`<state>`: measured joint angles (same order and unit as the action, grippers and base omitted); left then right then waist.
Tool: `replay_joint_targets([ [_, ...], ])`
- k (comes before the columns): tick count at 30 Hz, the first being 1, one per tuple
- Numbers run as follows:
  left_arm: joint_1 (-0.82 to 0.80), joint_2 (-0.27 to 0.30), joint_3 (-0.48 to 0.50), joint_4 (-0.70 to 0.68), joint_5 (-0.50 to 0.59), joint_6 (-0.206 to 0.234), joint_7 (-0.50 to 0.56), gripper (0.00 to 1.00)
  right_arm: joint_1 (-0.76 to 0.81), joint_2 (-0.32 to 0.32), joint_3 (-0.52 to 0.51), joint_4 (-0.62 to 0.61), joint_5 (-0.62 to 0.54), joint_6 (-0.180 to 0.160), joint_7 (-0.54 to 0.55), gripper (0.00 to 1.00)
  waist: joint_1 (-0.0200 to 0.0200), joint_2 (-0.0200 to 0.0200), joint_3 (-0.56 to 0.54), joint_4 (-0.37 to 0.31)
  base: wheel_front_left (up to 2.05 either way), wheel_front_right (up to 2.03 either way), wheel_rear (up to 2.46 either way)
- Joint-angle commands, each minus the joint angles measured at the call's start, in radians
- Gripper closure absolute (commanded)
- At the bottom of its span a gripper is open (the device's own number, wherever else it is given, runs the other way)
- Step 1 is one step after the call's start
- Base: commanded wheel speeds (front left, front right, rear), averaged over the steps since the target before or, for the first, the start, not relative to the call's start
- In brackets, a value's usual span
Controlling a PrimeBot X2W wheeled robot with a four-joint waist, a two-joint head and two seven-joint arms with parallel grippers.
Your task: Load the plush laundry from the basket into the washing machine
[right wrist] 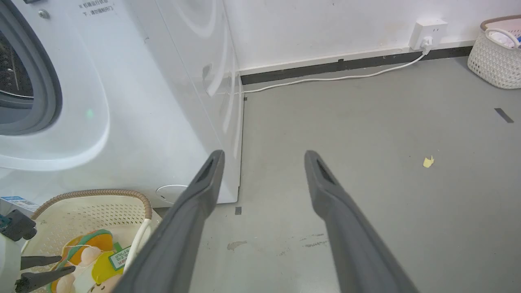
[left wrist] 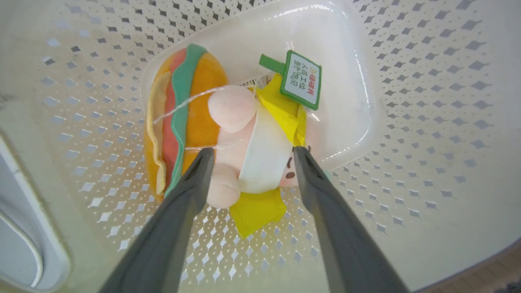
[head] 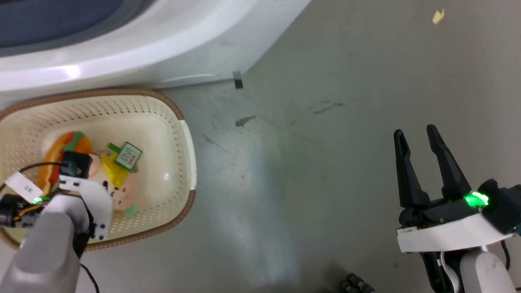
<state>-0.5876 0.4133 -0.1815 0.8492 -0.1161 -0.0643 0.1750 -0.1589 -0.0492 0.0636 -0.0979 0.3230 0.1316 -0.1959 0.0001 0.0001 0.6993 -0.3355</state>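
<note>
Inside the cream basket (head: 186, 162), the burger-backed plush doll (left wrist: 244, 134) is lying loose; the left gripper (left wrist: 250, 156) is straddling its middle, spread wide, likely to pinch it; the right gripper (head: 415, 131) is idling unclenched.

left gripper (left wrist: 252, 151) spread, tips at both sides of doll (left wrist: 232, 110) | doll lies on basket (left wrist: 427, 122) bottom | green tag (left wrist: 302, 79) over its yellow cloth

Grey scuffed floor (right wrist: 366, 183); white wall (right wrist: 325, 28) at 12 o'clock, socket (right wrist: 427, 30) and white hamper (right wrist: 494, 61) at 2; yellow scrap (right wrist: 427, 162) at 3.
</note>
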Motion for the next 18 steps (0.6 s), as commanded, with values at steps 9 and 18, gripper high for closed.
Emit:
replay_joint_targets([
  [9,-0.109,0.046,-0.043,0.103,-0.01,-0.009,0.047,0.0,-0.035,-0.001,0.019,-0.02,0.048,-0.001,-0.026,0.0,-0.0001,-0.0001,0.101,-0.044,0.0,0.0,0.0],
  [18,-0.195,0.081,-0.074,0.189,-0.024,-0.003,0.077,0.0,-0.048,-0.001,0.019,-0.035,0.079,-0.001,-0.045,0.0,-0.0001,-0.0001,0.185,-0.069,0.0,0.0,0.0],
])
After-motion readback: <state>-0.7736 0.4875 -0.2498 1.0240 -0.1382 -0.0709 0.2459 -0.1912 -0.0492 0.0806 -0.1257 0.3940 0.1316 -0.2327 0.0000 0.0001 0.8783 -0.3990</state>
